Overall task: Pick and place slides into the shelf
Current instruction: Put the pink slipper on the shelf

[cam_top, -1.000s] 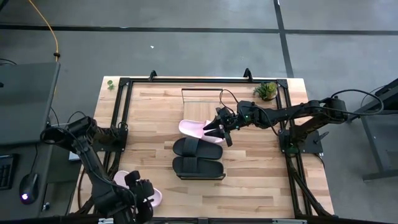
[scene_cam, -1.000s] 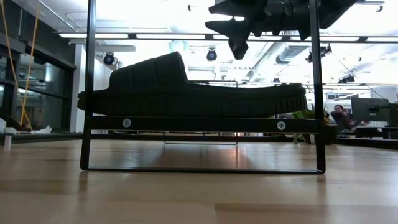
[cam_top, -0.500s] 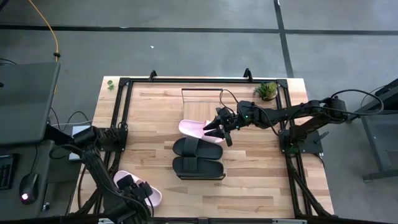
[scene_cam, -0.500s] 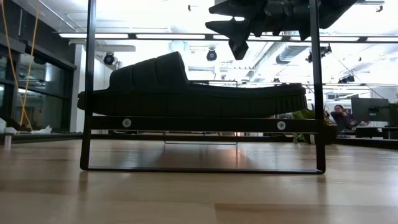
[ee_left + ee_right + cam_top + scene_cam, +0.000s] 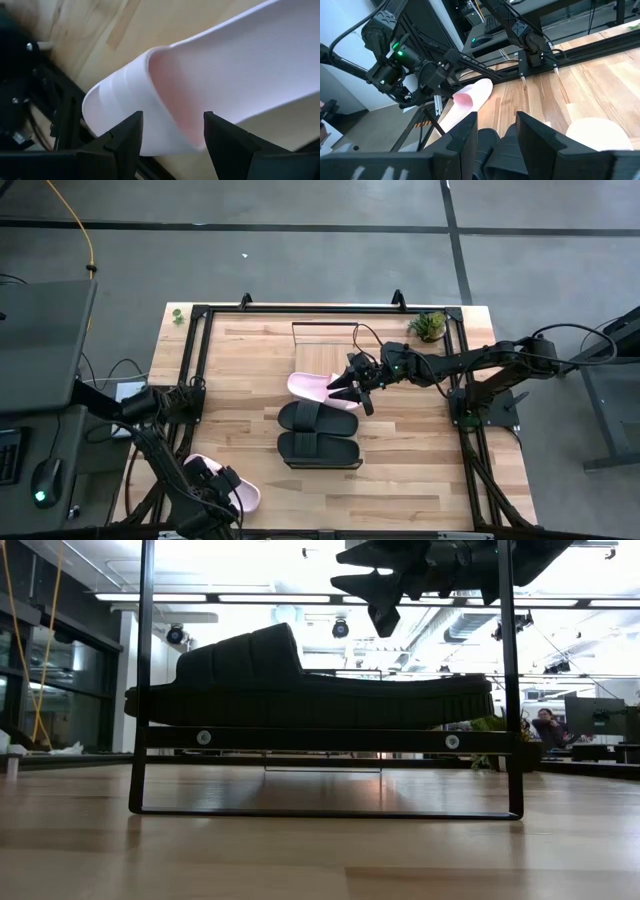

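Two black slides (image 5: 319, 432) lie side by side on the shelf, and a pale pink slide (image 5: 312, 387) lies just beyond them. In the low view the nearest black slide (image 5: 300, 690) rests by its sole on the shelf's black wire frame (image 5: 320, 738). My right gripper (image 5: 350, 387) hovers open above the shelf's pink slide; its fingers (image 5: 465, 137) show over the black slides. The second pink slide (image 5: 247, 496) lies at the table's near-left corner. My left gripper (image 5: 172, 135) is open there, one finger (image 5: 125, 140) outside the slide's strap (image 5: 125, 95), the other by the strap's opening. My left gripper stands across the edge of the pink slide's strap (image 5: 160, 100), coming at it from above at a slant. I cannot tell whether either finger touches the strap. My right gripper touches nothing.
A black metal frame (image 5: 200, 360) runs round the tabletop. A small green plant (image 5: 428, 326) stands at the far-right corner. Bare wood (image 5: 410, 450) lies right of the shelf. A monitor and mouse sit off the table's left side. A person sits far off in the room (image 5: 548, 725).
My left arm has folded down over the near-left corner, and its gripper has shifted a little toward the table's left edge above the pink slide. That slide has stayed in place.
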`<state>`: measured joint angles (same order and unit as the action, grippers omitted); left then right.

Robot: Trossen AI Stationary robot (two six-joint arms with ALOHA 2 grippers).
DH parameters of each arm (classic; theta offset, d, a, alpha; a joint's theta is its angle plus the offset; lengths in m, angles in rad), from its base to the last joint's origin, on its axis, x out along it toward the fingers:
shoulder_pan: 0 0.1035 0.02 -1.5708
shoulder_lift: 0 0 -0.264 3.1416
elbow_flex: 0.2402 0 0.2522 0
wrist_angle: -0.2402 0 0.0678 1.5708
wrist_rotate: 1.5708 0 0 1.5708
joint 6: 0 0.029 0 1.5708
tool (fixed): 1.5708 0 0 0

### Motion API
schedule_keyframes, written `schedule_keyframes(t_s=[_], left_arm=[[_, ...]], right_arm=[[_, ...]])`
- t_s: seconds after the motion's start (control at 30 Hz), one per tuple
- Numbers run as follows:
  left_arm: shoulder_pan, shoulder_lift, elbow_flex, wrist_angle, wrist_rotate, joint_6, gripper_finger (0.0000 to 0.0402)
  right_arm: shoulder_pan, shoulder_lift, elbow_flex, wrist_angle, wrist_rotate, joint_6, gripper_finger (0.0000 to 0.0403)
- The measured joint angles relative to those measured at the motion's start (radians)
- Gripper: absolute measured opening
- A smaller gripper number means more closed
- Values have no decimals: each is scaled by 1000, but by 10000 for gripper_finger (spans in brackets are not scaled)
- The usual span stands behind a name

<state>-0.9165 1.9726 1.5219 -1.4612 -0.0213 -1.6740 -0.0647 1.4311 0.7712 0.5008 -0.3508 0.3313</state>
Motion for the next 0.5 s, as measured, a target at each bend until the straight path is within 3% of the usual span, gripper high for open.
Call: schedule_keyframes(t_s=[0.17, 0.5], left_arm=[[0, 18, 0, -17, 36, 0, 193], [-1, 20, -3, -16, -3, -8, 193]], right_arm=[[0, 0, 0, -7, 0, 1, 126], [0, 0, 0, -7, 0, 8, 126]])
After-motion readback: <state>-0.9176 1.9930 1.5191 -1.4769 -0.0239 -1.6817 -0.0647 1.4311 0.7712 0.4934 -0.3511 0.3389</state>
